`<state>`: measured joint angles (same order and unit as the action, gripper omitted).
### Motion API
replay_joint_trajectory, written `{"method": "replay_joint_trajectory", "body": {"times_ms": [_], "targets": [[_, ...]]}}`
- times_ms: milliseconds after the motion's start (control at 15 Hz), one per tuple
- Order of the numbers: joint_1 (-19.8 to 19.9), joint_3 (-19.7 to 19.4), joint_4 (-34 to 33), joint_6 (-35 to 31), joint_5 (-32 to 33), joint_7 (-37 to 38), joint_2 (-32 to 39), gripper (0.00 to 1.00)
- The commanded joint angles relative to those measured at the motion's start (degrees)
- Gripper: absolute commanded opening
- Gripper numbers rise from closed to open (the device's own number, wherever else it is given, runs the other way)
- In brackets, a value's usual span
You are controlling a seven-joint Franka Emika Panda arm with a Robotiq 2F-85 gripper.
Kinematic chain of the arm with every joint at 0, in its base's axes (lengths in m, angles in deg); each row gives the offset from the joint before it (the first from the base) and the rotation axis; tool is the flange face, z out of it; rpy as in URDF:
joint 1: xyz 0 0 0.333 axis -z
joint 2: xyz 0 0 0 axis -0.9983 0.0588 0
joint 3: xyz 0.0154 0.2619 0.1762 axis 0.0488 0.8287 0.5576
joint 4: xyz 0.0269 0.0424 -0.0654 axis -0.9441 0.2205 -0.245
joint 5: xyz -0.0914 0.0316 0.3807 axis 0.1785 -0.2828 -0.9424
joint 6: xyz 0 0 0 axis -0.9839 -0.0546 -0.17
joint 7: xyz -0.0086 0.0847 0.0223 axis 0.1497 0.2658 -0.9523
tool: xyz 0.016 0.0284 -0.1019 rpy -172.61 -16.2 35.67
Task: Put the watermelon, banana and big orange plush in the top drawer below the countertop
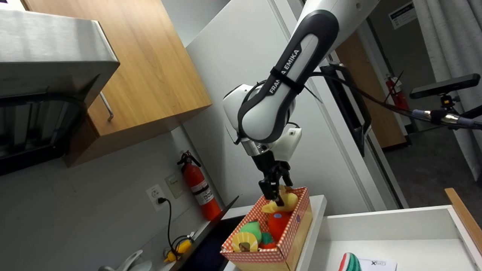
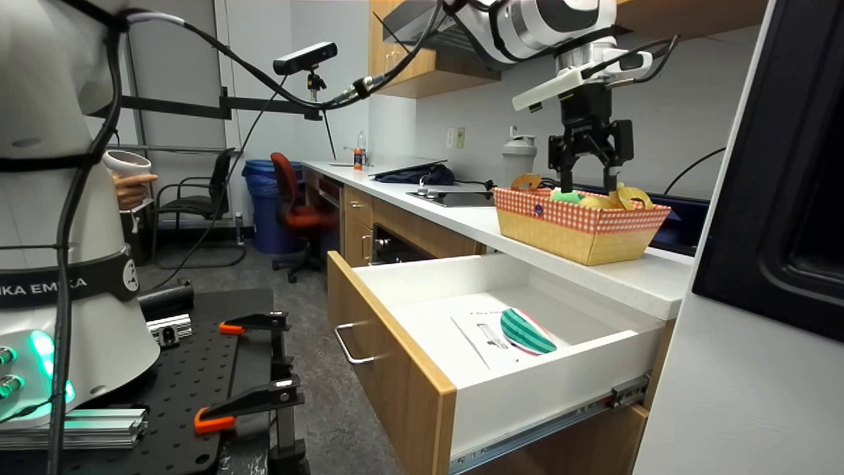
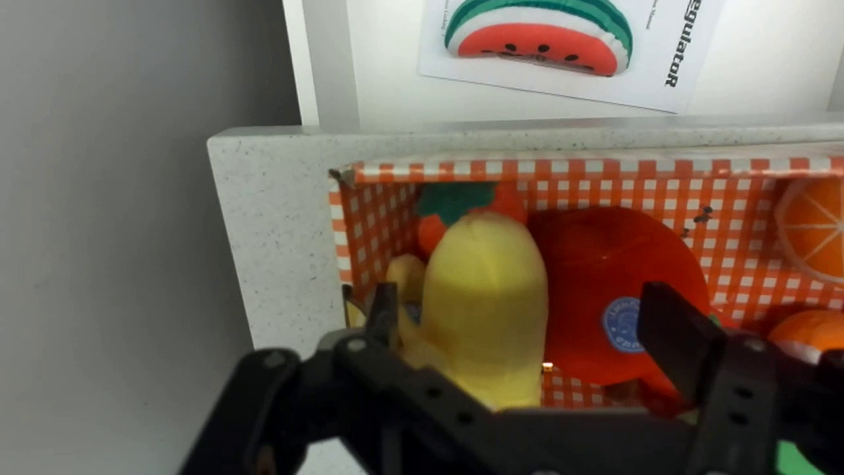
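Over one end of a checked basket point(image 1: 301, 233), my gripper point(image 3: 522, 297) points down with its fingers wide apart. Between them lies a yellow plush that looks like the banana point(image 3: 484, 297), nearer the left finger; a gap shows on the right. An exterior view shows the gripper point(image 1: 284, 194) reaching to this banana point(image 1: 290, 202). Beside it sits a large red-orange round plush point(image 3: 587, 264); I cannot tell if this is the big orange plush. The watermelon point(image 2: 526, 332) lies on white paper inside the pulled-out top drawer point(image 2: 560, 389).
The basket also holds an orange slice point(image 3: 817, 227), a green plush point(image 1: 252, 229) and other toys. It stands on the white countertop point(image 3: 277, 231), right behind the drawer. A grey wall point(image 3: 132, 264) rises close by in the wrist view. A cooktop point(image 2: 461, 198) is farther along.
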<state>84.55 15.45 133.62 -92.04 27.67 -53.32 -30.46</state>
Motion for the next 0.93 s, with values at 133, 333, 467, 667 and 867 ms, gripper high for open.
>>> {"method": "replay_joint_trajectory", "body": {"times_ms": [133, 333, 467, 667, 867], "targets": [[0.7, -0.7, -3.7, 1.5, -2.8, 2.2, 3.2, 0.62], [0.7, -1.0, -3.8, 1.3, -3.3, 2.8, 3.8, 0.41], [0.6, -1.2, -3.6, 1.2, -3.2, 3.3, 4.0, 0.27], [0.4, -1.3, -3.3, 1.2, -2.9, 4.0, 3.5, 0.04], [-0.1, -1.2, -2.3, 1.0, -2.3, 4.2, 2.2, 0.00]]}}
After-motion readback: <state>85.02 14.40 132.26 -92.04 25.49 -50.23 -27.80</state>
